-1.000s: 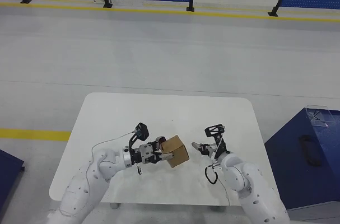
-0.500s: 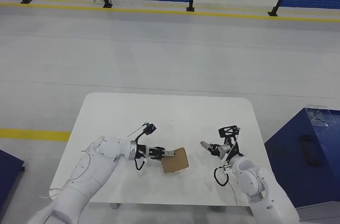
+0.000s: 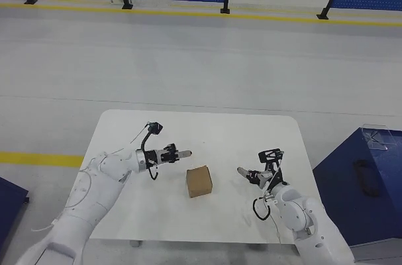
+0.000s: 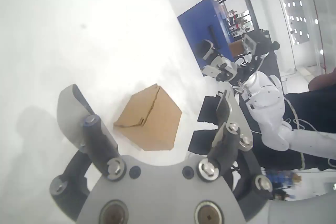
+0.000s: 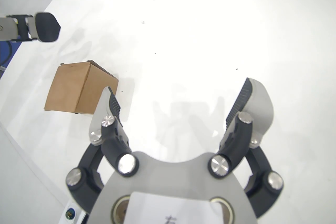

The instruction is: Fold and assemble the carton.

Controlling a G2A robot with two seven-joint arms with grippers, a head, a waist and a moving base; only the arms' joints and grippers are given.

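Observation:
The brown carton [image 3: 199, 181] stands closed on the white table [image 3: 207, 129], near its middle, with nothing touching it. In the left wrist view the carton [image 4: 151, 117] shows its folded top seam. My left gripper [image 3: 184, 154] hangs open a little behind and to the left of the carton, its fingers [image 4: 76, 104] wide apart with nothing between them. My right gripper [image 3: 244, 173] is open to the right of the carton, a short gap away. The right wrist view has the carton [image 5: 76, 88] beside one of its fingers [image 5: 110, 101], not touching.
A blue cabinet [image 3: 366, 185] stands off the table's right side. The table's front edge [image 5: 15, 141] runs well clear of the carton. Bare table surface lies behind and to both sides of the carton.
The left gripper held the carton tilted above the table, set it down, let go and drew back a short way. The right gripper shifted slightly right, then kept still.

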